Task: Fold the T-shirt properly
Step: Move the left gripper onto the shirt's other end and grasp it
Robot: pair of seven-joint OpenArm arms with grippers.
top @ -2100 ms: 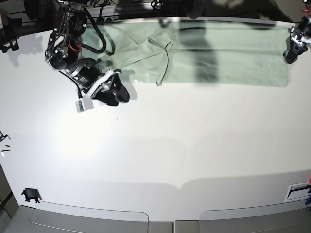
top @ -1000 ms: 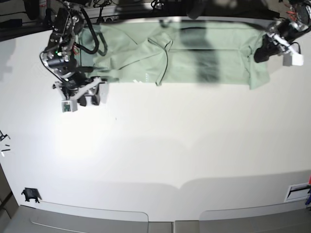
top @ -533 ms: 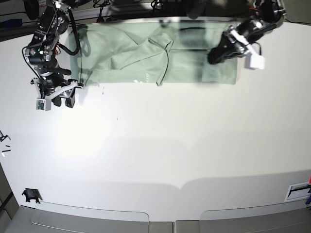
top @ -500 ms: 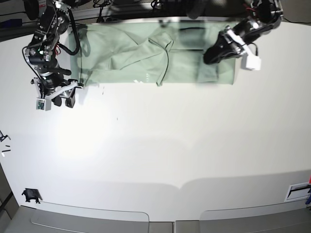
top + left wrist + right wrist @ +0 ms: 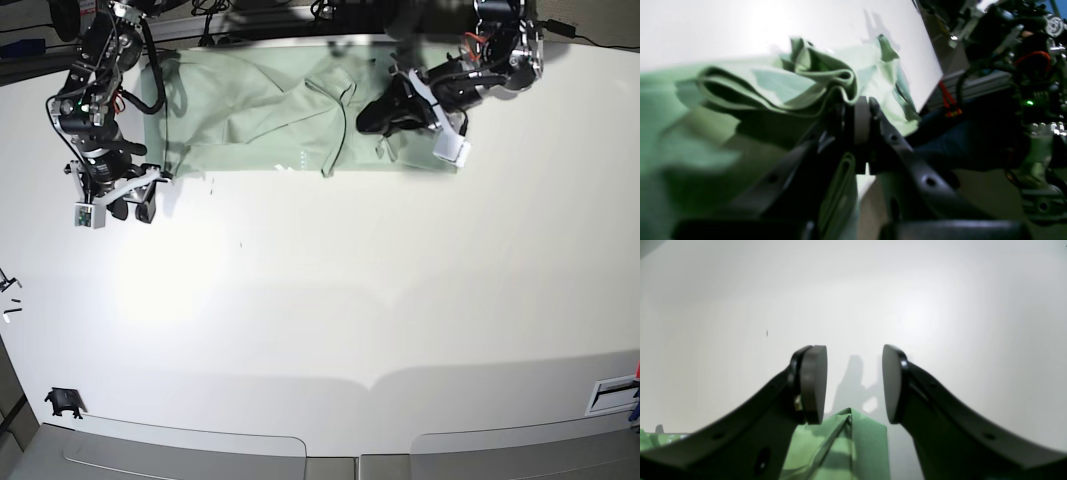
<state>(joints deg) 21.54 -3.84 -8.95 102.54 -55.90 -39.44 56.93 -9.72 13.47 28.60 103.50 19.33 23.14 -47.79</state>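
Observation:
The pale mint-green T-shirt [image 5: 250,110] lies along the far edge of the white table [image 5: 350,300], its collar [image 5: 340,95] at the left end. My left gripper [image 5: 378,118] is shut on the shirt's right-hand edge and holds it folded over the body, near the middle. In the left wrist view the jaws [image 5: 857,110] pinch a bunched fold of the shirt [image 5: 780,86]. My right gripper [image 5: 130,207] is open and empty, just off the shirt's near left corner. In the right wrist view its fingers [image 5: 813,383] stand apart above a shirt corner [image 5: 853,443].
A small black clip [image 5: 63,402] lies at the front left. A white slotted part [image 5: 612,395] sits at the front right edge. Small bits [image 5: 8,295] lie at the left edge. Cables and frame parts [image 5: 210,20] run behind the table.
My left gripper has carried the shirt's right edge leftward, from the far right to near the shirt's middle. My right gripper moved left off the shirt, then stayed still.

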